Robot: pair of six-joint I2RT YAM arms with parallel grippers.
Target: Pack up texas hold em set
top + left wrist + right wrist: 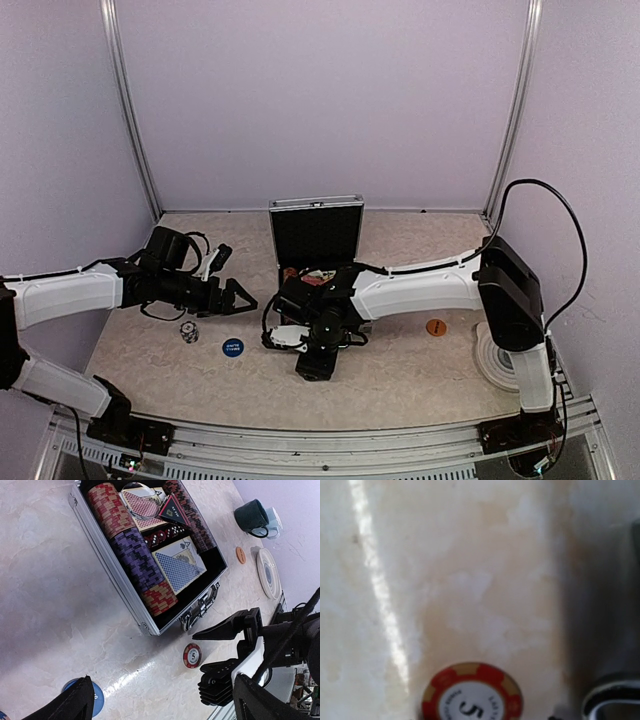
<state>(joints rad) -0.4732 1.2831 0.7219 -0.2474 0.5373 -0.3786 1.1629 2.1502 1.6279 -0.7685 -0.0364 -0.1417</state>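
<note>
The silver case (113, 566) lies open, black inside, with rows of red, purple and dark chips (131, 555), two card decks (178, 568) and a black triangle (172, 511). In the top view its lid (316, 232) stands upright. A red chip marked 5 (192, 655) lies flat on the table just off the case's front corner, filling the bottom of the right wrist view (472, 696). My right gripper (199, 653) is open right beside that chip, fingers apart and holding nothing. My left gripper (165, 711) hovers wide open to the left (240, 300).
A blue round button (232, 347) and a small black-and-white piece (188, 330) lie near the left gripper. An orange button (436, 327) and a grey ringed coaster (495, 355) sit at the right. A dark mug (252, 516) and a pale-blue mug (274, 520) stand well to the right of the case.
</note>
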